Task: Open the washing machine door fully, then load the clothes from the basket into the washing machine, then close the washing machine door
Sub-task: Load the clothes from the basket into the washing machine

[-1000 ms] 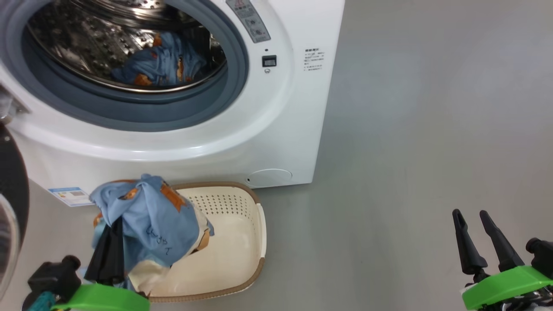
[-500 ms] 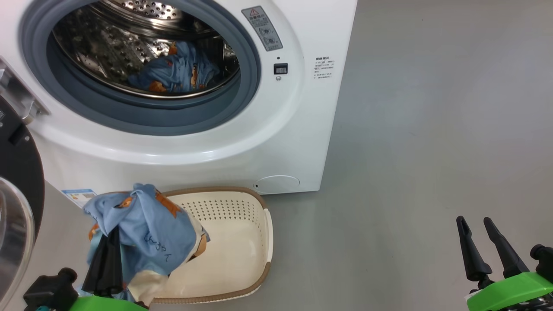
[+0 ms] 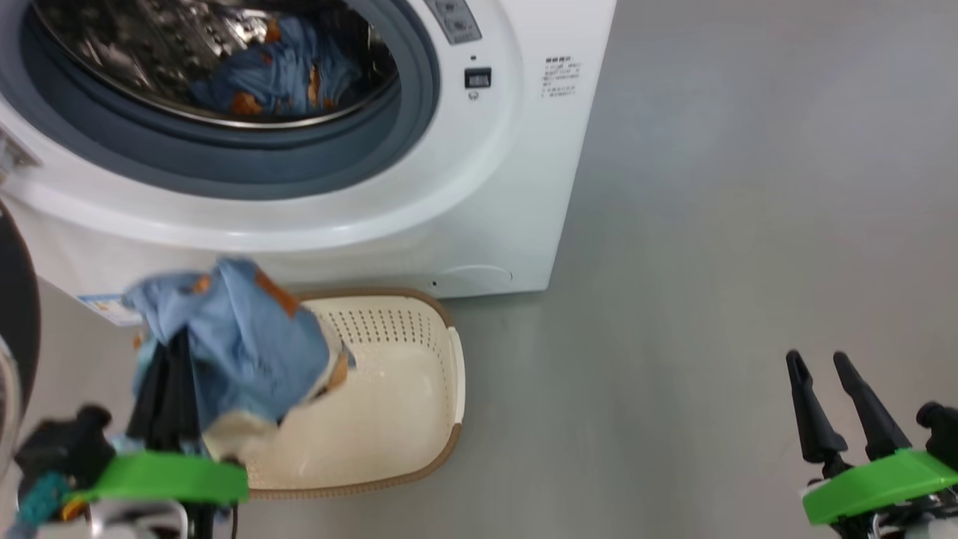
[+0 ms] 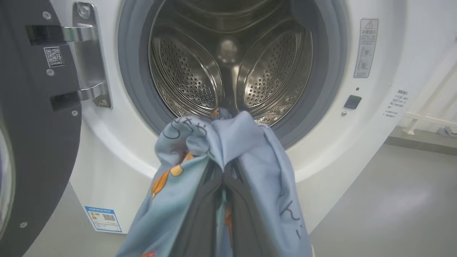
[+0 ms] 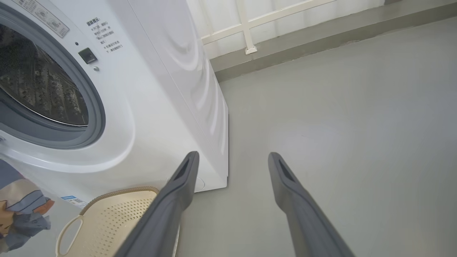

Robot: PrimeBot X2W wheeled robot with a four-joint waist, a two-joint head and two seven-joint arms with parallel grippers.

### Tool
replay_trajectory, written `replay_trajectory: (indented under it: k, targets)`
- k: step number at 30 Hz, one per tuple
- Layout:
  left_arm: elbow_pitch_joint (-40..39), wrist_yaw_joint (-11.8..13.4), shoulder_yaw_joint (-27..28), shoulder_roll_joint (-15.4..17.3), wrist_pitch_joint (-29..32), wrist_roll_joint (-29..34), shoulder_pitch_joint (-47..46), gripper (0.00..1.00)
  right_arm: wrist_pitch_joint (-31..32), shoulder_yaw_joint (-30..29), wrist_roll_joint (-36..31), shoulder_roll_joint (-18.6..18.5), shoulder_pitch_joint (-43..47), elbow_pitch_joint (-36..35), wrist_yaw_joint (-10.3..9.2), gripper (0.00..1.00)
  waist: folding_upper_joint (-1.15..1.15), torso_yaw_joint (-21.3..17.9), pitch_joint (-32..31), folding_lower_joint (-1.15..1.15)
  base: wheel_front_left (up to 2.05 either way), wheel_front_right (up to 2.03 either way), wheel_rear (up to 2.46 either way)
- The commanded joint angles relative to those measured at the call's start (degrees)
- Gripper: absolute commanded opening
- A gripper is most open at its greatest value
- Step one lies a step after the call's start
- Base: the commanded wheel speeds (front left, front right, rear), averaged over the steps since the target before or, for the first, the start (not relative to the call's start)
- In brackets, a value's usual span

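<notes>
The left pincer (image 3: 174, 346), at the lower left of the head view, is clamped on a light blue soft garment (image 3: 247, 352) printed with orange-brown bears, with a cream patch at its lower edge. The cloth drapes over the two dark fingers and hangs over the left end of the small rectangular cream plastic basket (image 3: 389, 333), which has perforated sides and a brown woven-look rim. Whether its lower end touches the basket I cannot tell. The basket stands on the grey floor (image 3: 748, 224) just in front of the white boxy front-loading washing machine (image 3: 486, 187).

In the left wrist view the fingers (image 4: 200, 207) are pressed together under the bunched fabric. It rises at the centre of the frame before the lower lip of the opening — beyond it lies the steel perforated drum (image 4: 185, 71), ringed by the grey rubber gasket (image 4: 135, 89). More light blue bear-print clothes (image 3: 288, 71) lie inside the drum, at the top of the head view. The large round glossy black door (image 4: 32, 142) stands swung open at the frame's left edge, hung on a metal hinge (image 4: 87, 57). A small blue label sticker (image 4: 103, 218) sits low on the machine's front.

The right pincer (image 3: 816, 361), at the lower right of the head view, holds nothing — its fingers are spread wide above the floor, well apart from the washing machine and the basket.
</notes>
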Motion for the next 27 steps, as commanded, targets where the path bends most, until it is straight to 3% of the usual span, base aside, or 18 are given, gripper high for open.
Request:
replay_trajectory:
  k: [1, 14, 20, 27]
  targets:
    - [-1.3, -0.1, 2.1, 0.9, -0.6, 0.5, -2.9, 0.0, -0.4, 1.4, -0.2, -0.6, -1.4, -1.5, 0.13, 1.0, 0.0, -0.5, 2.3, 0.0, 0.0, 0.0, 0.0]
    - [4.1, -0.1, 3.9, 4.8, -0.6, 2.1, -25.1, 0.0, -0.4, 2.4, -0.5, 1.7, -7.4, -2.0, 0.13, 1.0, 0.0, -4.4, 11.3, 0.0, 0.0, 0.0, 0.0]
    - [12.4, -0.1, 5.9, 6.1, -0.6, -1.2, -35.6, 0.0, -0.4, 2.3, -0.4, 2.7, -8.8, -2.1, 0.13, 1.0, 0.0, -6.9, 13.5, 0.0, 0.0, 0.0, 0.0]
    - [22.8, -0.1, 6.0, 9.5, -0.6, -0.1, -45.6, 0.0, -0.4, 2.9, -0.4, 4.1, -10.4, -2.3, 0.13, 1.0, 0.0, -10.2, 15.9, 0.0, 0.0, 0.0, 0.0]
